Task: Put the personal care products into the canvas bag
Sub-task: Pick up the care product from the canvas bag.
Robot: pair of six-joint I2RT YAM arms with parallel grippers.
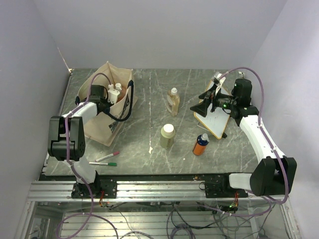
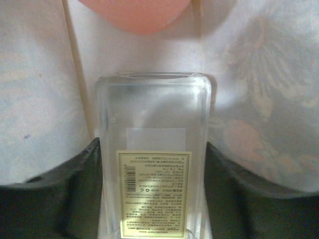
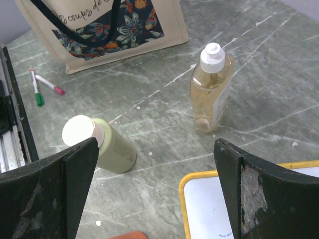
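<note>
L gripper [image 2: 152, 149] sits down inside the bag [image 2: 40, 99], fingers pressed on both sides of the clear bottle [image 2: 152, 114]. Cloth crowds in either side; pink bottle [image 2: 137, 12] just ahead, mostly cut off. R gripper [image 3: 155, 144] gapes wide, nothing in it, whiteboard [image 3: 209, 209] corner below. Green bottle [image 3: 112, 147] ahead-left, amber bottle [image 3: 212, 94] ahead-right, bare table [image 3: 164, 124] btwn them. Orange bottle [image 3: 127, 235] only a sliver at the near edge.

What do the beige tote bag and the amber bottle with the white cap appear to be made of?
The beige tote bag looks like woven canvas, matte, with a printed floral panel. The amber bottle with the white cap seems to be clear glossy plastic holding amber liquid, since light passes through; glass is possible.
</note>
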